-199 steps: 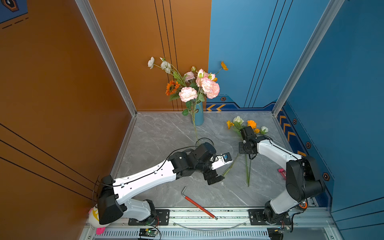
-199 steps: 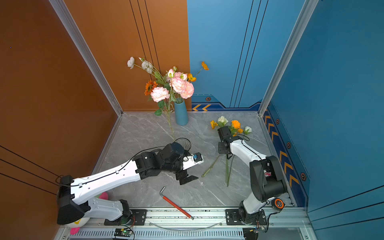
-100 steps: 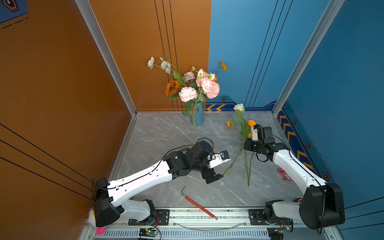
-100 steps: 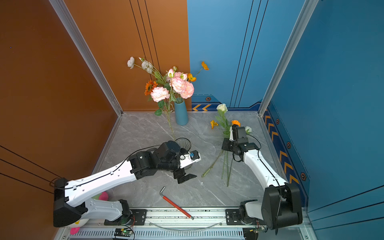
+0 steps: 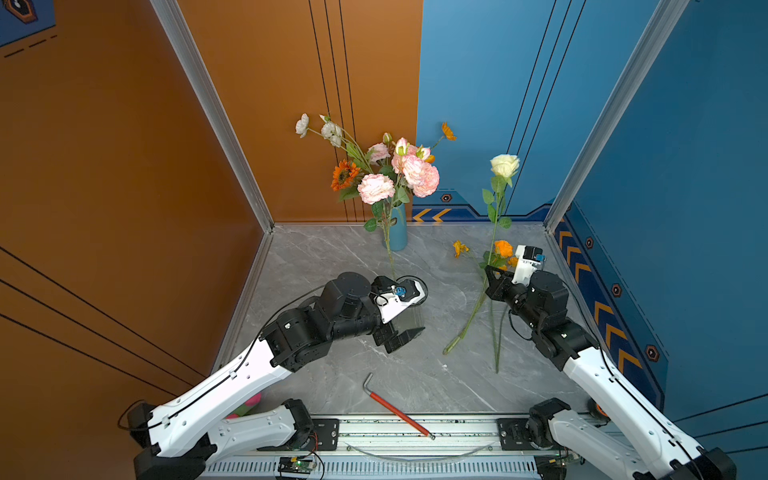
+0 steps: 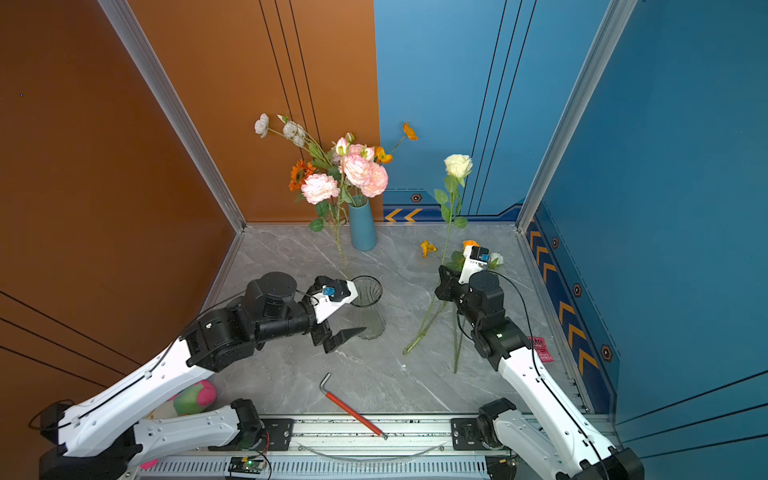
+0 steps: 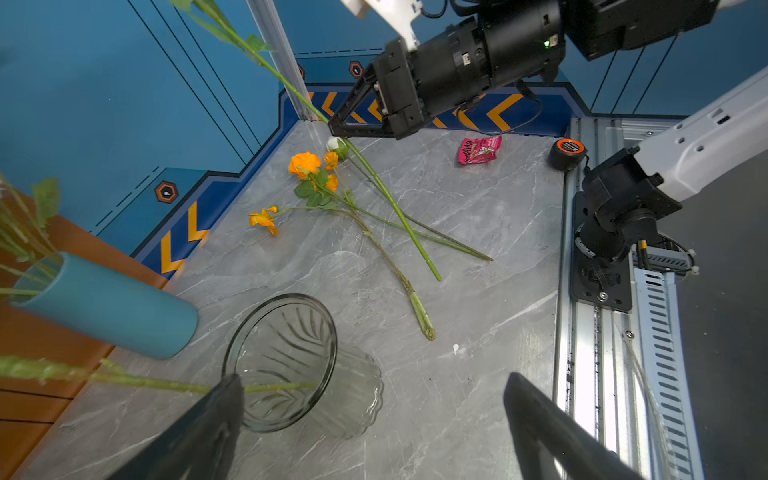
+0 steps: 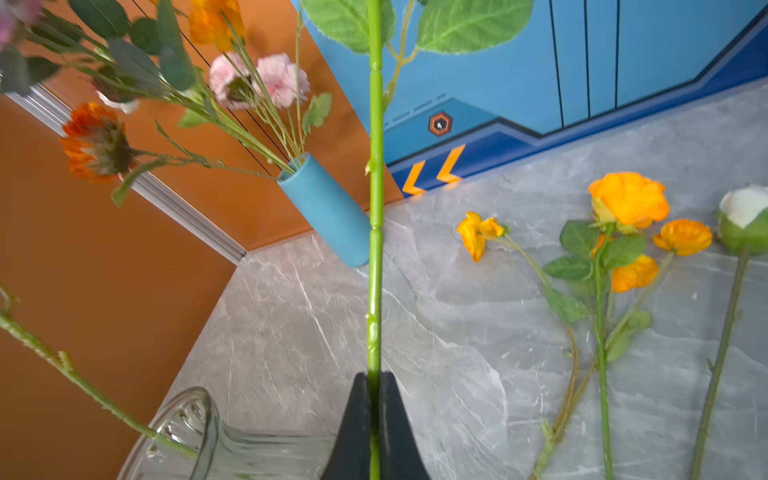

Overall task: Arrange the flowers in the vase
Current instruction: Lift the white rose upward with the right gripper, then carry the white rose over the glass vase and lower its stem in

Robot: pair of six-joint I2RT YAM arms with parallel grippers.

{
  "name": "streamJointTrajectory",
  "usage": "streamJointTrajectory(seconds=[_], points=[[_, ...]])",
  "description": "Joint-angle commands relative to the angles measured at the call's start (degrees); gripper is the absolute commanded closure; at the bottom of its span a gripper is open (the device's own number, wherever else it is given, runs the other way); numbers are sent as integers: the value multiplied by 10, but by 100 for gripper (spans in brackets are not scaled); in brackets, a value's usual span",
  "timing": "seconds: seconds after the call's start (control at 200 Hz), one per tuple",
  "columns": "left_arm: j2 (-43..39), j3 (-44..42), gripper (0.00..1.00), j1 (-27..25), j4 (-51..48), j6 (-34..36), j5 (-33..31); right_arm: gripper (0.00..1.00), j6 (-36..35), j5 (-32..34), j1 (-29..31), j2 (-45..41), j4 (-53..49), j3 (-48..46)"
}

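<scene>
1 pink packet (image 7: 480, 150) on your desk (image 7: 498, 199), print too blurred to read, right jaws clamped on upright cream rose (image 5: 504, 165) stem, left arm (image 5: 232, 378) stretched high, left jaws apart beside glass vase (image 6: 372, 321), other flowers (image 7: 305, 164) lying on desk.

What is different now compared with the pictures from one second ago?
The right gripper, shut on the cream rose, raised it from the table to nearly upright. The left gripper stayed open near the glass vase; the orange flowers and the blue vase did not move.
</scene>
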Motion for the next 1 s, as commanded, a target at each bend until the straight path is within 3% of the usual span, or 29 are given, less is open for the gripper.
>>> streamJointTrajectory(seconds=[0.0,0.175,0.4,0.681,0.996], points=[[-28,-40,2,23,-14,-24,-11,100,-24,104,50,-2,40,36],[-81,-124,2,60,34,-41,-20,100,-58,191,134,31,88,87],[-123,-161,2,160,106,-98,55,100,-135,293,226,101,160,168],[-140,-188,2,189,160,-130,89,100,-185,359,274,169,291,168],[-136,-188,2,193,160,-132,96,100,-150,403,313,223,354,112]])
